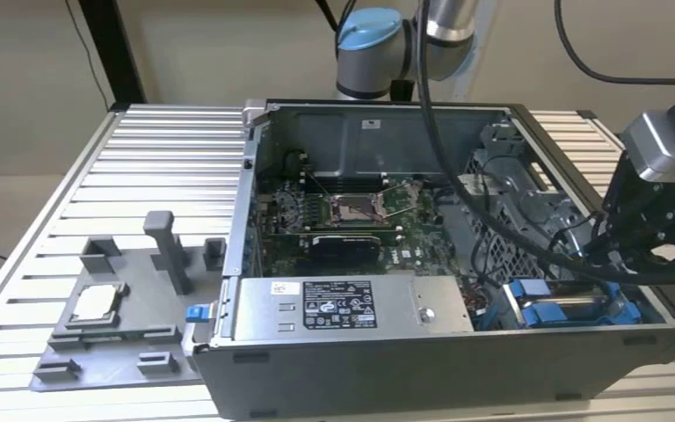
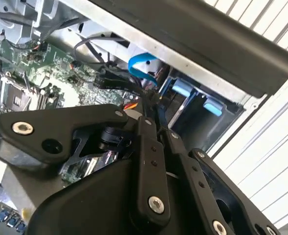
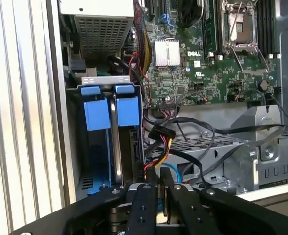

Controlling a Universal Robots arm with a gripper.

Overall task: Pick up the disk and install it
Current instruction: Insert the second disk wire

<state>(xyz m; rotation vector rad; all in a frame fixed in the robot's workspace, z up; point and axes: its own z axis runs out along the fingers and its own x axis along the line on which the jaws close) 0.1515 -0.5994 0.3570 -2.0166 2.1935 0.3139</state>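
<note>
First wrist view: our end effector, fingers pressed together and holding nothing, hangs over the computer case; the disk sits on edge in its bay just beside.

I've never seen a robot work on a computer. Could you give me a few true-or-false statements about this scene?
1. The grey metal computer case lies open, showing its green circuit board. True.
2. The small square silver chip sits inside the case. False: it rests on the grey plastic tray beside it.
3. The robot's black hand is near the blue-framed disks. True.
4. The large grey labelled box lies outside the case. False: it sits inside.
</note>
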